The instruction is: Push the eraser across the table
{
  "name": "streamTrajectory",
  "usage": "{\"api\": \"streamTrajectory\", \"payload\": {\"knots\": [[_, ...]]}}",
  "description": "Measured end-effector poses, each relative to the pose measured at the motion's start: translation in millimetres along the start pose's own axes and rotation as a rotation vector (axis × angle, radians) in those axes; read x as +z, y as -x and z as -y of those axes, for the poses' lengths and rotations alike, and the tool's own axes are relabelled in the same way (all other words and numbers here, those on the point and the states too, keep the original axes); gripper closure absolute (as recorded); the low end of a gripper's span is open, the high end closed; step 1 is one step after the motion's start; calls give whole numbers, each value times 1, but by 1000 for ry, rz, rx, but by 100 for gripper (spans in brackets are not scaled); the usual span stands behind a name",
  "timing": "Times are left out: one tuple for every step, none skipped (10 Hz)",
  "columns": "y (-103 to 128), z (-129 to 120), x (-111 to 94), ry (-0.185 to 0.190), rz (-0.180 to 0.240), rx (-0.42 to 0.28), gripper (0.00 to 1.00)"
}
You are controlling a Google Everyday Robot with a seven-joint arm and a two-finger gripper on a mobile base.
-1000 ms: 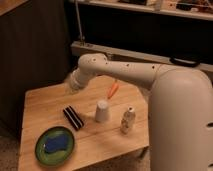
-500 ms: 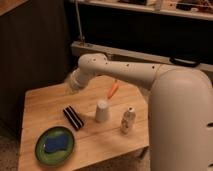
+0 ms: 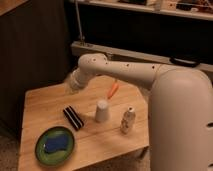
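Note:
The eraser (image 3: pixel 73 118), a black block with a pale stripe, lies on the wooden table (image 3: pixel 45 107) left of centre. My white arm reaches in from the right over the table's back. Its gripper end (image 3: pixel 72 85) hangs above the table, behind and slightly left of the eraser, and is apart from it.
A white upturned cup (image 3: pixel 102 111) stands just right of the eraser. A small pale bottle (image 3: pixel 128 120) stands further right. An orange carrot (image 3: pixel 114 90) lies at the back. A green plate (image 3: pixel 41 151) with a blue sponge (image 3: pixel 55 143) sits at the front left.

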Motion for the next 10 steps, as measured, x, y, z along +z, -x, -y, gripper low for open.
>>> {"api": "streamTrajectory", "payload": {"knots": [[0,0,0,0,0,0,97],[0,0,0,0,0,0,97],[0,-1,-1,-5,-2,-1,97],[-1,-7,0,-15,-5,9,97],[-3,-19,-1,-23,-9,18,97],[-5,-32,-4,-29,-13,25,97],[-14,-63,-11,-36,-23,43,97],[-21,-82,-15,-39,-32,58,97],[-31,-105,-15,-38,-41,81,97],[-42,-128,-8,-30,-50,103,97]]}}
